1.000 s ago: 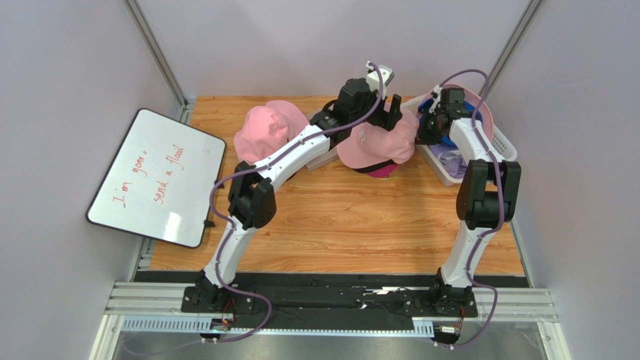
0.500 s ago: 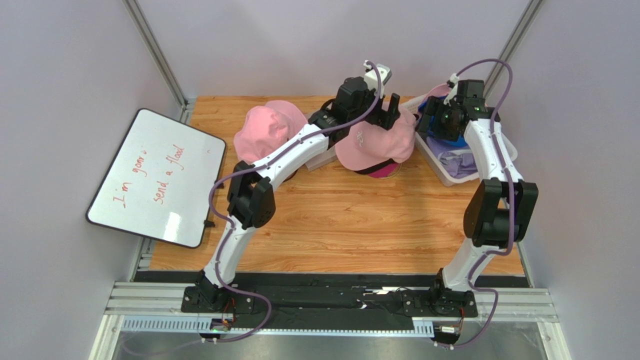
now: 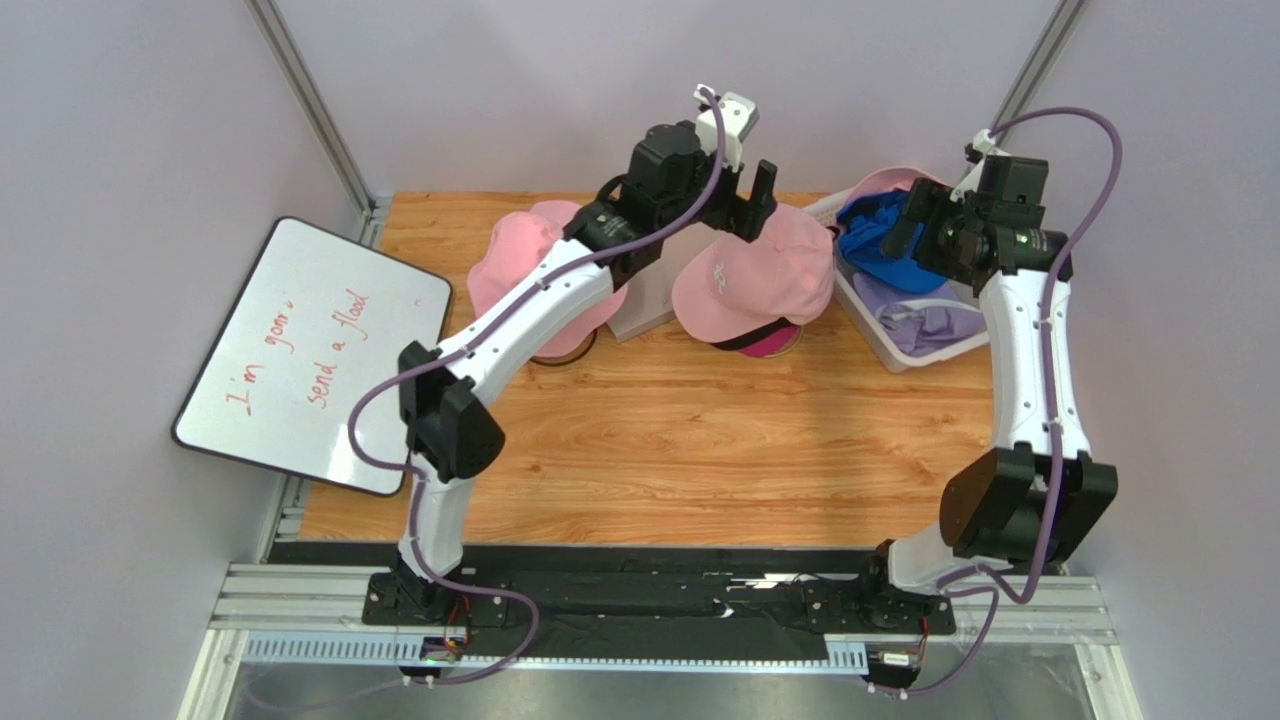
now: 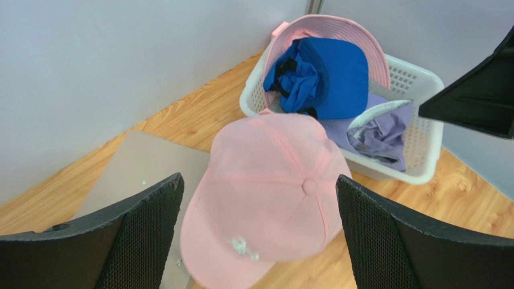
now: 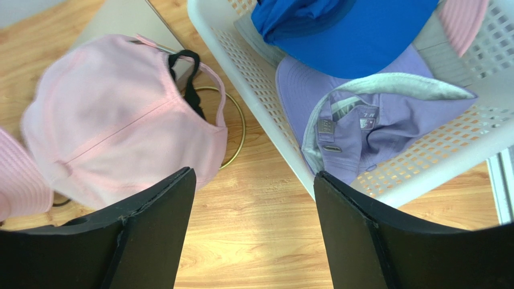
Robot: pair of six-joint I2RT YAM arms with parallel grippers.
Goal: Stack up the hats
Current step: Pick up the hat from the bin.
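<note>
While both arms hung raised | left gripper (image 4: 258, 180) spread wide, empty, pink cap (image 4: 271, 198) directly beneath its jaws | right gripper (image 5: 253, 173) parted, empty, lavender cap (image 5: 362, 126) in basket (image 5: 229, 54) below, rightward

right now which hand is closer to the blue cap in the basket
Right. The right hand hovers over the basket, just beside the blue cap. The left hand hangs over the pink cap, off to the basket's left.

Cap (image 3: 751, 278) central, basket (image 3: 875, 332) of hats (image 3: 887, 255) right, bucket hat (image 3: 526, 255) left, whiteboard (image 3: 313, 354) far left
</note>
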